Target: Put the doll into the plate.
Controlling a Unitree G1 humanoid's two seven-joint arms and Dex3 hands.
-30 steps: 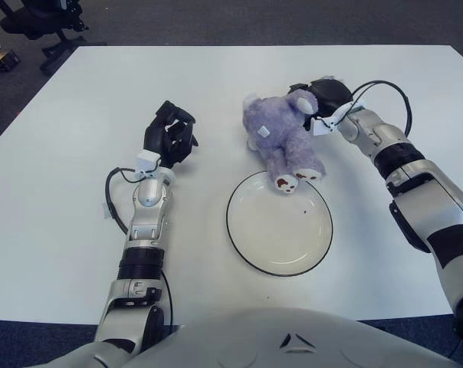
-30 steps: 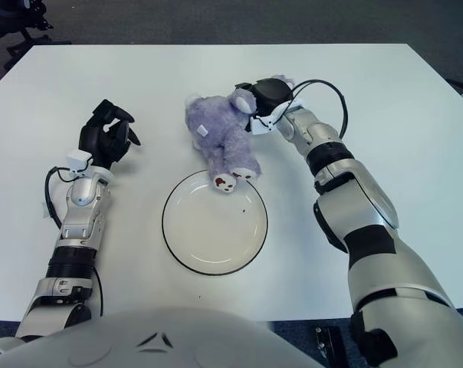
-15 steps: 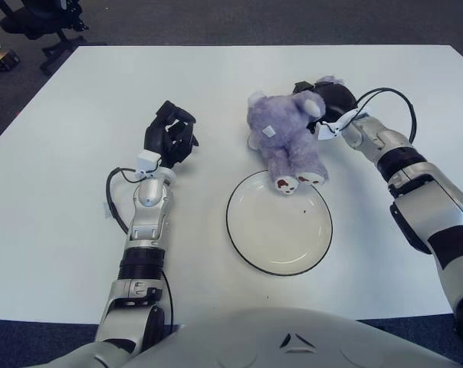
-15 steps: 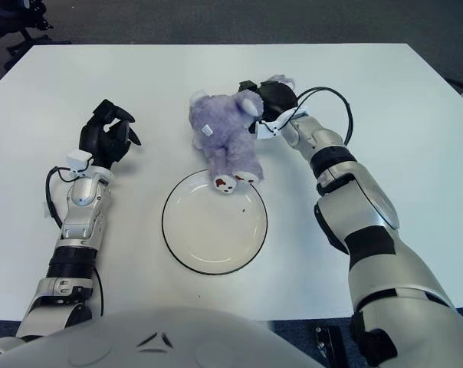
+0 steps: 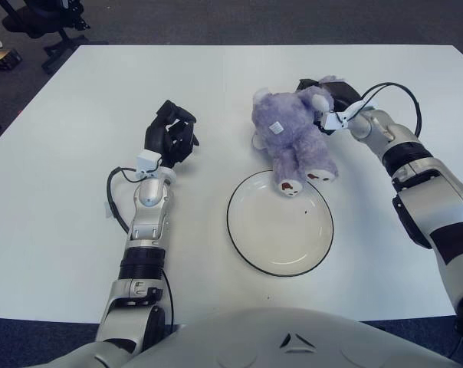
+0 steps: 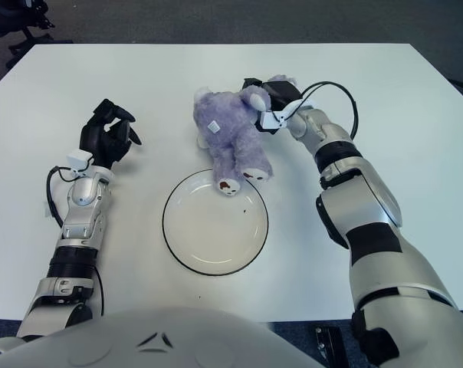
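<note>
Left eye view: 1 purple doll (image 5: 294, 138) lay on white table (image 5: 78, 222), feet at far rim of 1 plate (image 5: 280, 223), not inside. Right hand (image 5: 333, 100) was clamped on doll's head at far right. Left hand (image 5: 170, 135) showed left of doll, fingers curled, holding nothing.

Black left hand (image 5: 170, 133), three thick fingers, at 9 o'clock. Black right hand (image 5: 335, 98) at 2 o'clock, mostly hidden. Small white box with tiny label at each wrist. Shiny silver-grey arms, round smooth shells. Black rings and black bands between silver parts. Thin black cable looping beside each forearm. Big grey rounded chest at 6 o'clock, small dark triangle marks in middle.
</note>
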